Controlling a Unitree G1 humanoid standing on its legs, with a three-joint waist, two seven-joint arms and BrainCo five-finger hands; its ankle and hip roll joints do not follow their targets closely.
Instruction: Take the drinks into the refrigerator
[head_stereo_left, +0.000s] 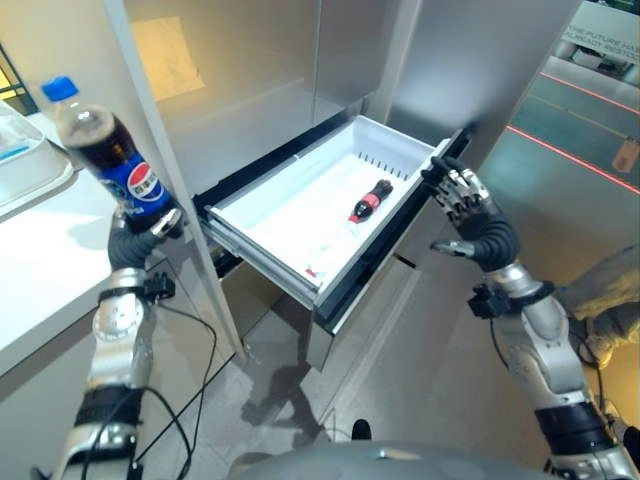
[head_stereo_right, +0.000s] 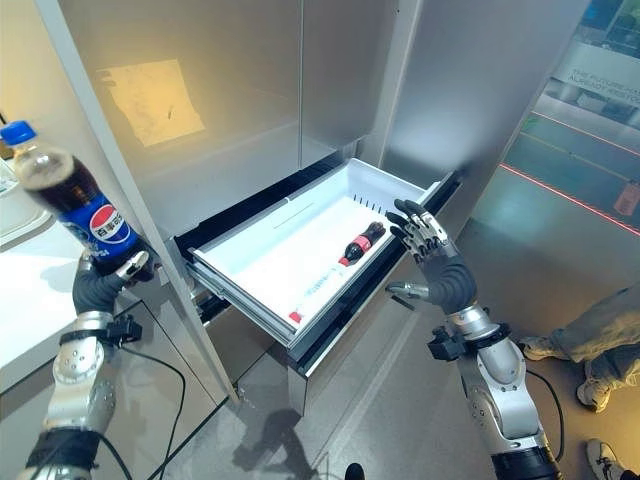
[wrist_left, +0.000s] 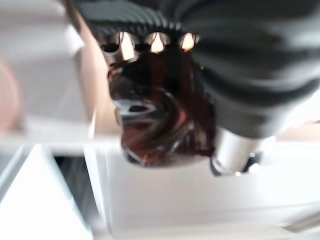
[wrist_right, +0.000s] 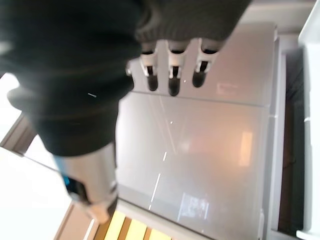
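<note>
Left eye view, glossy cola bottle (head_stereo_left: 110, 150), white plastic drawer (head_stereo_left: 290, 215)

The cola bottle (head_stereo_left: 108, 152) hides part of the left robot hand (head_stereo_left: 150, 232).

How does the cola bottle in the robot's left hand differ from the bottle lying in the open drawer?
The blue-capped dark cola bottle is the larger one, held tilted in the air by the left hand; the small dark bottle with a red label lies flat in the white refrigerator drawer, touched by nothing. The first carries a blue label, the second a red one. Both hold dark drink.
</note>
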